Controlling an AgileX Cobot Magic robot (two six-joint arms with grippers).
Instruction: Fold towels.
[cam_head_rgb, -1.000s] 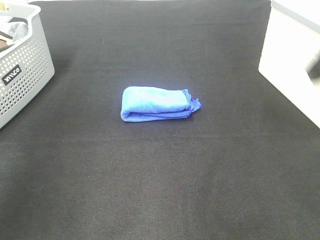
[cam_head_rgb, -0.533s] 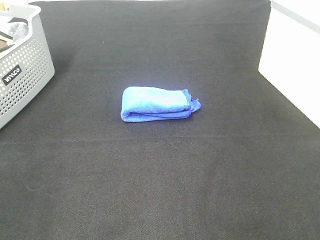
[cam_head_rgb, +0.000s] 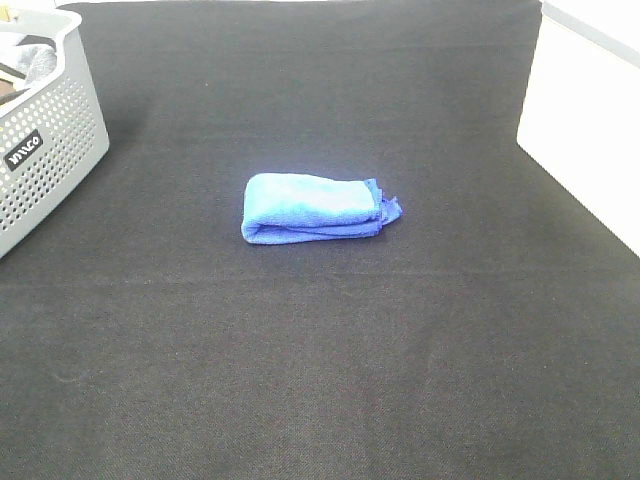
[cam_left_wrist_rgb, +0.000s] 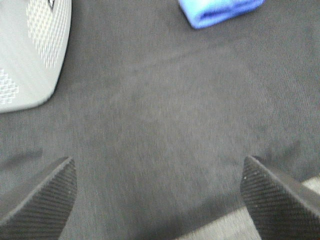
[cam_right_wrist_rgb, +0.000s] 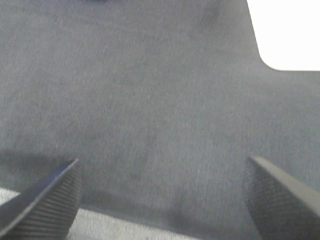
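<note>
i see the bright royal-blue microfibre towel (cam_head_rgb: 318, 208) lying folded into a compact bundle near the middle of the bench (cam_head_rgb: 330, 380), slightly toward its far edge. the rounded fold faces the left edge and the darker hemmed ends stick out a little toward the right edge. over the last second it has not shifted at all, and neither arm shows in the high view then or now, so i judge the fold is done and both arms are still moving slowly above the bench, outside that view.

the left gripper (cam_left_wrist_rgb: 159, 197) shows its fingers spread wide apart with nothing but dark bench cloth between them. in that view the towel sits well away, and the perforated grey plastic basket (cam_head_rgb: 42, 140) is off to one side. the right gripper (cam_right_wrist_rgb: 162, 197) is the same: fingers wide apart and empty, with only bare bench ahead and the white surface (cam_head_rgb: 580, 130) beyond the bench's right edge.

the basket stands at the far left corner with some grey and dark cloth inside. to me the stillness means this towel is finished. the ragged hem ends on the right look slightly uneven, so the fold could loosen if nudged.
</note>
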